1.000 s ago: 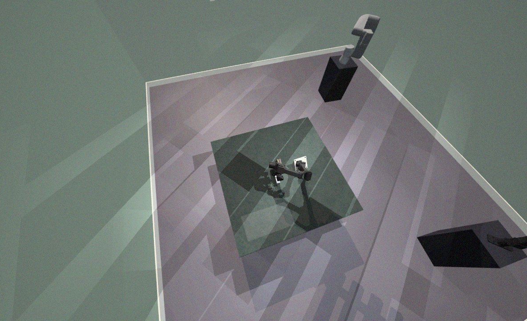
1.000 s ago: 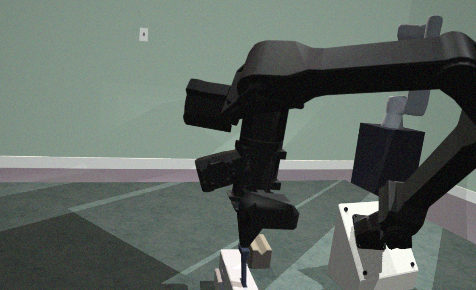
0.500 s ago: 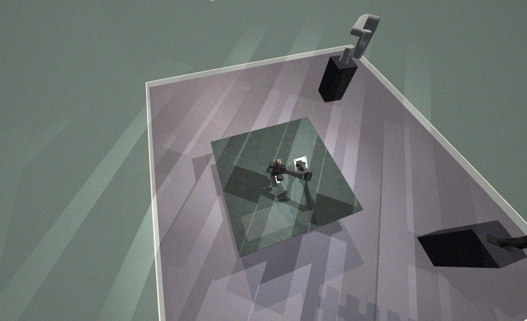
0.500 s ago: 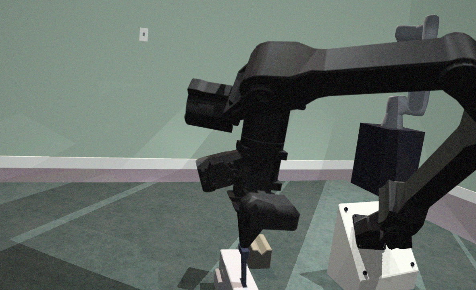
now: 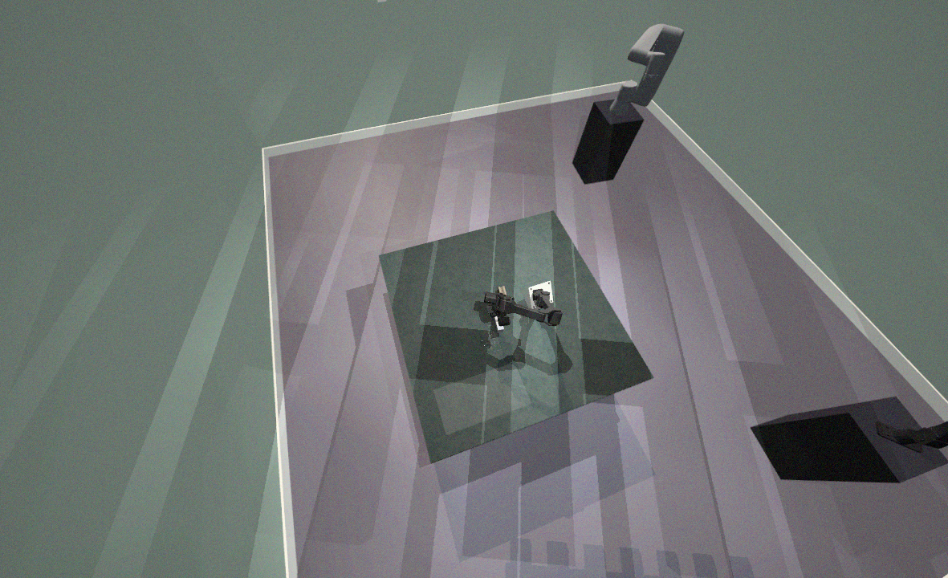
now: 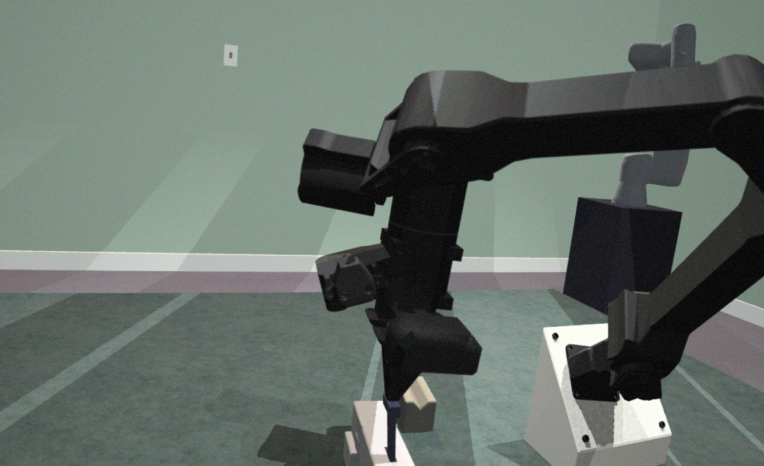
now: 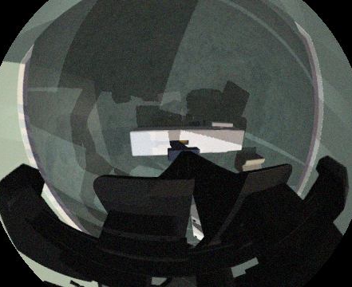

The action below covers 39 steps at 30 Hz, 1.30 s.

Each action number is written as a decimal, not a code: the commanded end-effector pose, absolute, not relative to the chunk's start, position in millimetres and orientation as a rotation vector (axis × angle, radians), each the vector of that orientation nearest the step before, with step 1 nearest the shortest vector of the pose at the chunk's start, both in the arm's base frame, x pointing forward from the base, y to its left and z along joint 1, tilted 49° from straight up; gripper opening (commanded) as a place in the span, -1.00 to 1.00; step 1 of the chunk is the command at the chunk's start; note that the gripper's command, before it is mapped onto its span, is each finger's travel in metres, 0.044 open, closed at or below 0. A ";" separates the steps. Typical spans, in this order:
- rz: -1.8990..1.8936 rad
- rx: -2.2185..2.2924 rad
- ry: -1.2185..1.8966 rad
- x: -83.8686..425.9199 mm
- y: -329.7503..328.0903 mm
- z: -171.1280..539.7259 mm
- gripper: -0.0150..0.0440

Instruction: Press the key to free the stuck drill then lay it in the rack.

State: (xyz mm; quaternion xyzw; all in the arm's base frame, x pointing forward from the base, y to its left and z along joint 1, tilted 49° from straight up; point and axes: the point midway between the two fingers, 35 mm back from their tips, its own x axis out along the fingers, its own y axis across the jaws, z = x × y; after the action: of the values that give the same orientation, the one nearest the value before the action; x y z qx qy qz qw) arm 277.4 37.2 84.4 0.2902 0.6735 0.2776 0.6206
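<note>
My gripper (image 6: 392, 396) (image 7: 185, 155) is shut with nothing between its fingers. Its tips point down and appear to touch the top of the dark blue upright piece (image 6: 392, 434) (image 7: 173, 155), which looks like the key. This piece stands in the top of the white block (image 6: 365, 412) (image 7: 148, 143) (image 5: 499, 326). A small orange patch (image 7: 183, 141) shows on the block just beyond the key. The drill cannot be made out clearly. The cream rack (image 6: 418, 415) (image 7: 254, 163) has a V-shaped groove on top and stands beside the block, with nothing lying in it.
A small pale piece (image 7: 223, 124) (image 6: 349, 447) sits at the far side of the block. The white slanted arm base (image 6: 553, 399) (image 5: 547, 285) stands to the right in the exterior view. A dark pedestal (image 6: 610, 255) (image 5: 606, 147) with a grey arm stands farther back.
</note>
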 end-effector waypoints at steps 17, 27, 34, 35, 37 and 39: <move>0.678 0.671 1.596 268.9 62.4 71.8 -0.40; 0.676 0.670 1.597 283.2 2.8 117.8 0.49; 0.836 0.492 1.484 286.5 3.6 84.3 1.00; 0.901 0.418 1.441 287.1 1.5 72.9 1.00; 1.025 0.274 1.346 287.3 -2.5 50.1 1.00; 1.143 0.131 1.244 286.0 -6.0 27.6 1.00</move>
State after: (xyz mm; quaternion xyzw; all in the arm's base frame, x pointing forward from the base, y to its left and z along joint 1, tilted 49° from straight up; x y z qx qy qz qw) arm 289.1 2.9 77.8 0.1894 0.6316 0.3909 0.6421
